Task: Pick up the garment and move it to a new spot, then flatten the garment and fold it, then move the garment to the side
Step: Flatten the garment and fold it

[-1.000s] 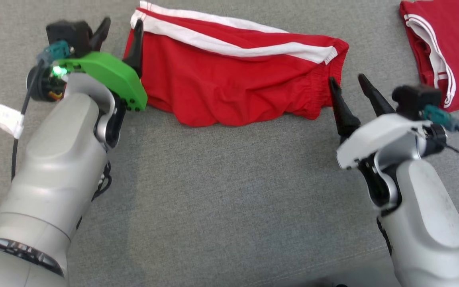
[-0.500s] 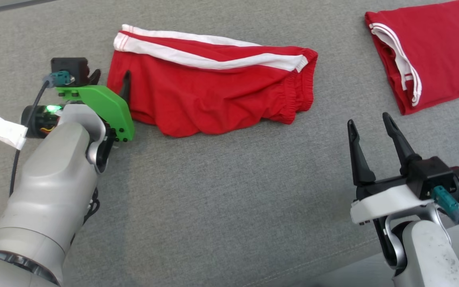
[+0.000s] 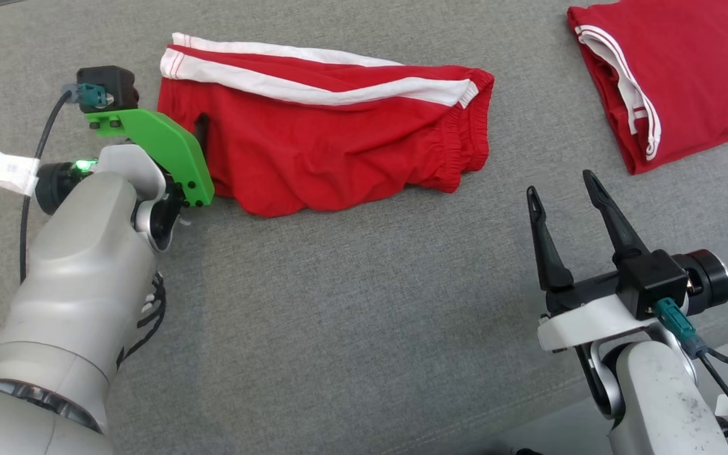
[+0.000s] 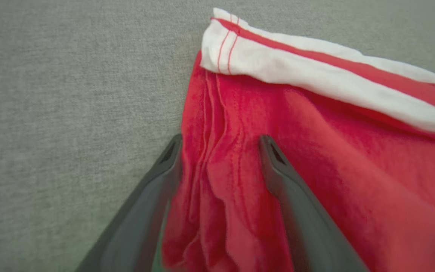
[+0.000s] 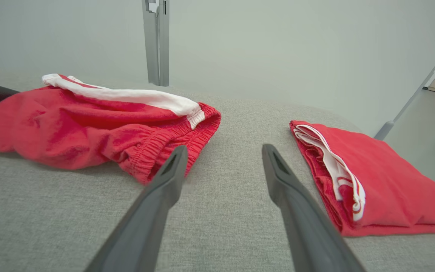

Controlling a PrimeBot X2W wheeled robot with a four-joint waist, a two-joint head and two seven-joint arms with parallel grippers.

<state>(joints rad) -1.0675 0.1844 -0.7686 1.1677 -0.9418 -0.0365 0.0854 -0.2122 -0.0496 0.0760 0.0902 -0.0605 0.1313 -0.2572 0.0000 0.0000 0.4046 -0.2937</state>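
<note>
**Soft shorts: take them by the hem**

The red garment (image 3: 326, 145) lies at 12 o'clock on the grey surface (image 3: 364, 316). It looks light and limp and will probably sag. The left gripper (image 4: 220, 139) is spread astride its 9 o'clock hem, a good hold. The right gripper (image 3: 560, 182) is spread and empty at 4 o'clock.

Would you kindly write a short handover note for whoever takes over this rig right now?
Left end effector: open, fingers astride the left hem of the shorts, nothing gripped.
Right end effector: open, empty, above the grey surface, clear of the shorts.
Shorts lie mid-surface, seemingly folded once, rumpled; a folded red garment lies far right.
To do: probably smooth, finish folding, move the shorts aside.
</note>
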